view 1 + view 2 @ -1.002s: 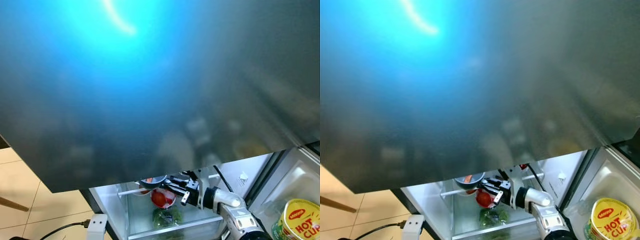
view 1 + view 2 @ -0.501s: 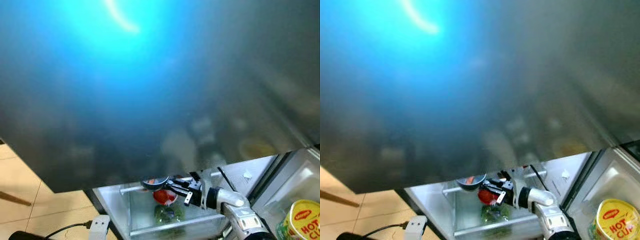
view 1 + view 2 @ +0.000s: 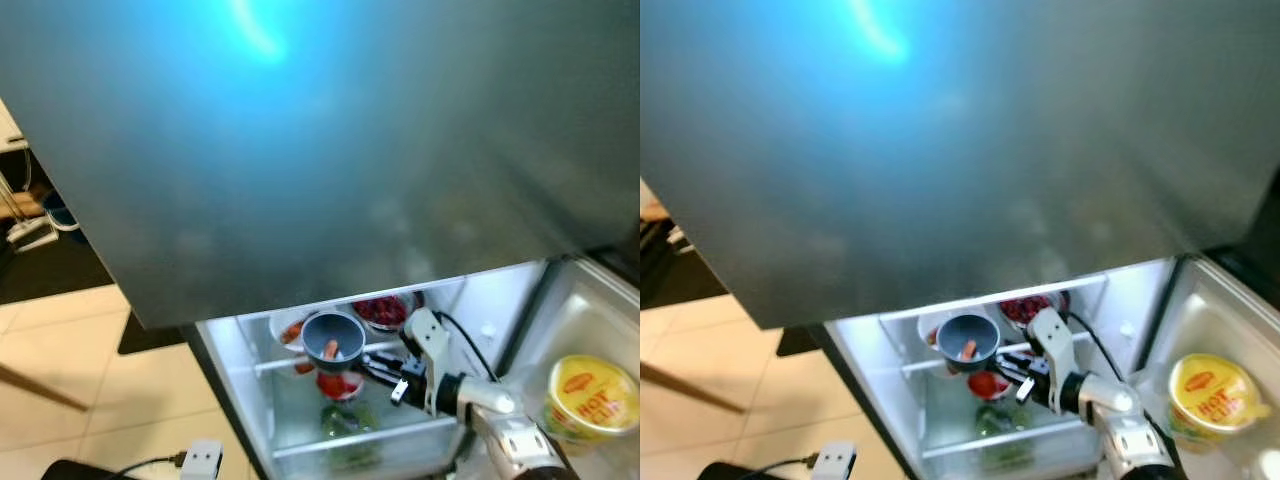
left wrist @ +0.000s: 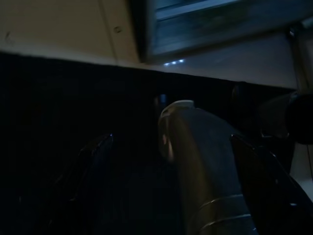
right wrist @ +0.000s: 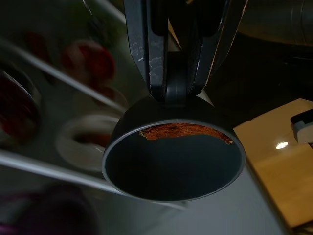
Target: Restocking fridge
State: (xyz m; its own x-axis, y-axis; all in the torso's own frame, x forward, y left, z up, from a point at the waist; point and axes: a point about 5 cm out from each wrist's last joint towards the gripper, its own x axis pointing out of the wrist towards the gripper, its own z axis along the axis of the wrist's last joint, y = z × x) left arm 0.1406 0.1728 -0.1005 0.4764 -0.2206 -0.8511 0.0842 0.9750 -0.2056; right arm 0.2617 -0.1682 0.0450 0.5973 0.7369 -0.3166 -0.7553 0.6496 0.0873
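The small grey pot (image 3: 333, 339) is sitting inside the open fridge (image 3: 480, 310) at shelf height, an orange-red piece of food (image 5: 186, 132) lying in it; the right gripper (image 5: 177, 93) is clamping the pot's handle between its two black fingers (image 5: 146, 49), the pot hanging just past the fingertips. Beyond the gripper a white bowl (image 3: 937, 325) and a bowl of dark red fruit (image 3: 380, 311) are resting on the shelf; below it greens (image 3: 340, 420) are lying in the drawer; to its right a yellow cup (image 3: 588, 398) is standing in the door. The left gripper (image 4: 171, 161) is hanging in the dark, and I cannot tell whether it is open.

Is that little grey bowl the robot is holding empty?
No, the grey bowl clamped in the right gripper holds an orange-red piece of food.
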